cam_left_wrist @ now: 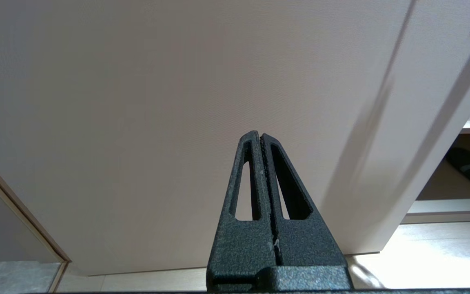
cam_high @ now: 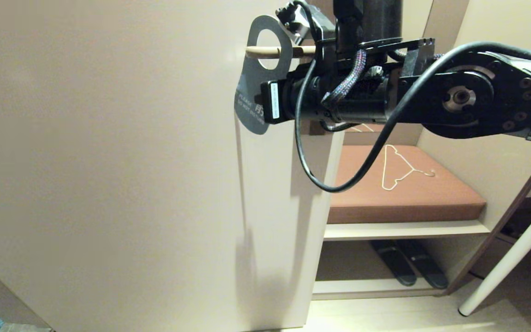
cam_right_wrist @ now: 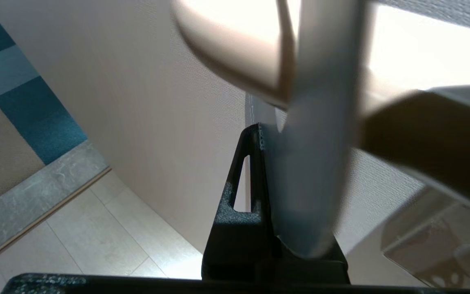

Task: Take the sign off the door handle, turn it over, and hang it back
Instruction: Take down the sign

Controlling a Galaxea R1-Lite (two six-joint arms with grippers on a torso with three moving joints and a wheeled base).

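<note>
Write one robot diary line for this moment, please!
right gripper: shut on sign | sign: blue face out, hole around door handle | left gripper: shut, empty, facing door

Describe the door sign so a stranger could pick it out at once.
Start at the big beige door filling the head view's left and follow its right edge up to the slim cream door handle. The sign hangs there, the bar passing through its big hole, with the right gripper shut on it. It is the only grey-blue card, rounded at both ends, lettered "PLEASE DO NOT DISTURB".
</note>
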